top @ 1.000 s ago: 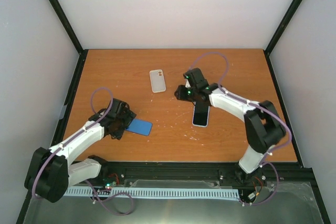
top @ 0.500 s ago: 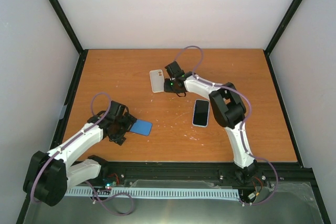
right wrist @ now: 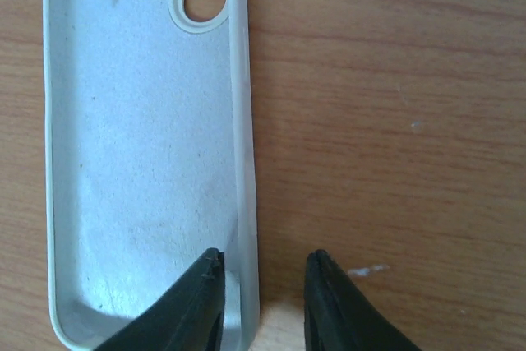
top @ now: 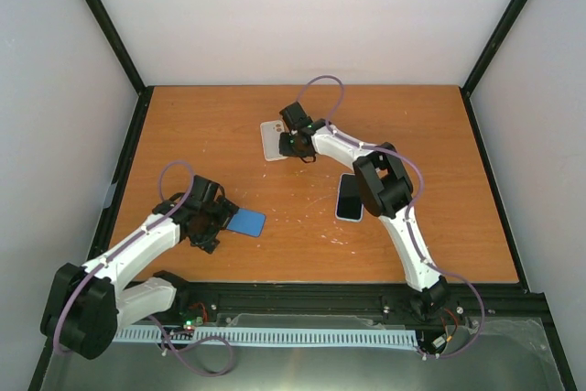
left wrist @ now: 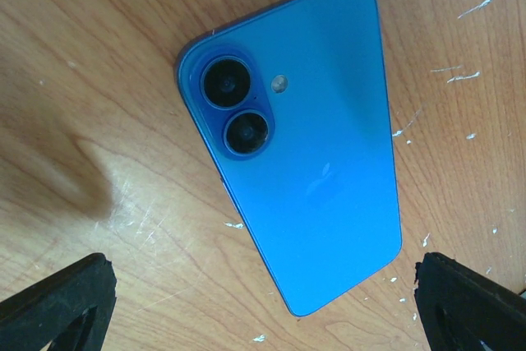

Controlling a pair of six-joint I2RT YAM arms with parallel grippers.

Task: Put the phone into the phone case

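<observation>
No all-black phone and no sky-blue case shows in any view. A blue phone (top: 245, 222) lies back up on the table (top: 183, 135); it fills the left wrist view (left wrist: 304, 162), with two lenses. My left gripper (top: 218, 219) hovers over its near end (left wrist: 263, 285), open and empty. A white case (top: 272, 142) with two camera holes lies hollow side up. My right gripper (top: 286, 143) is open, and its fingers straddle the case's right wall (right wrist: 246, 203). One finger (right wrist: 197, 306) is inside the case and the other is outside. A dark-screened phone (top: 349, 197) with a whitish rim lies mid-table.
Black frame posts and white walls bound the wooden table. The right arm stretches across the table's middle, above the whitish-rimmed phone. White scuff marks dot the wood near the blue phone (left wrist: 460, 76).
My right gripper has swung left from above the whitish-rimmed phone to the white case and now straddles its edge. My left gripper shifted slightly toward the table's front edge.
</observation>
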